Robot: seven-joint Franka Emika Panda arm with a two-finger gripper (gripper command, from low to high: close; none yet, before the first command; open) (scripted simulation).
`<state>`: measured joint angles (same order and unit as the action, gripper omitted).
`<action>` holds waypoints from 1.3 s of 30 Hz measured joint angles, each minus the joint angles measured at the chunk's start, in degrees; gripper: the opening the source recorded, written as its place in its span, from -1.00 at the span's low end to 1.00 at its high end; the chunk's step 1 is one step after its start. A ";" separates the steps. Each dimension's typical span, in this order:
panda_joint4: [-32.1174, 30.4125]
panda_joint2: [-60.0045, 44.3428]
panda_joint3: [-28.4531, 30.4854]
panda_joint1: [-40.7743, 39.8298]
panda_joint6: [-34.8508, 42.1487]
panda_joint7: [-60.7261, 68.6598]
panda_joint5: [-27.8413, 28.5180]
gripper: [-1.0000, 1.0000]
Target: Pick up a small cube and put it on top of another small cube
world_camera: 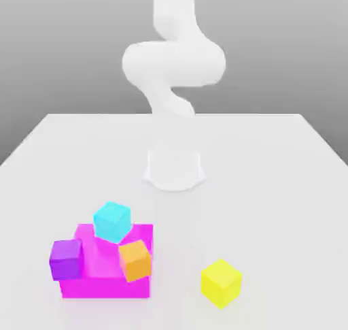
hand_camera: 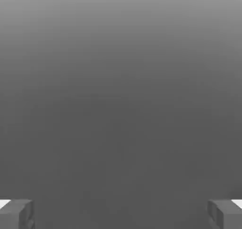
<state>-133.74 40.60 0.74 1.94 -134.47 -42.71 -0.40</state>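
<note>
In the exterior view, a white Franka arm (world_camera: 173, 60) rises from a round base (world_camera: 174, 169) on a white table (world_camera: 272, 186), its links curving up out of the frame. Near the front of the table, toward the exterior view's left, lies a large magenta block (world_camera: 102, 277). Three small cubes crowd it: a cyan cube (world_camera: 112, 221) sits tilted on its far top edge, a purple cube (world_camera: 66, 258) is at its left corner, and an orange cube (world_camera: 134, 260) leans at its right front corner, overlapping the block's face. Whether the purple and orange cubes rest on the block or against it cannot be told. The small bright yellow cube (world_camera: 221, 282) stands alone on the table toward the exterior view's right of the block, apart from the cluster, turned with one corner toward the camera. None of the cubes or the block carries any marking, label or writing, and no lettering can be made out on the arm.

In the hand view, the gripper (hand_camera: 121, 214) looks out on a plain grey gradient surface. Its two grey fingertips (hand_camera: 16, 214) sit at opposite lower corners of the picture, spread wide with nothing between them: the jaws are open and empty.
</note>
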 joint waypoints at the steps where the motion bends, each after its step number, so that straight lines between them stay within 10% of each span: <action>1: -0.85 -2.26 0.32 0.84 -1.16 1.34 -0.17 0.00; 28: -16.20 -58.42 0.06 10.98 -33.33 26.54 -0.59 0.00; 29: -15.96 -59.84 -0.05 10.89 -34.48 26.61 -0.69 -1.00; 39: -16.86 -54.85 0.07 10.91 -30.33 26.21 -0.12 -1.00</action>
<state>-150.60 -14.25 0.81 12.85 -164.81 -16.50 -0.52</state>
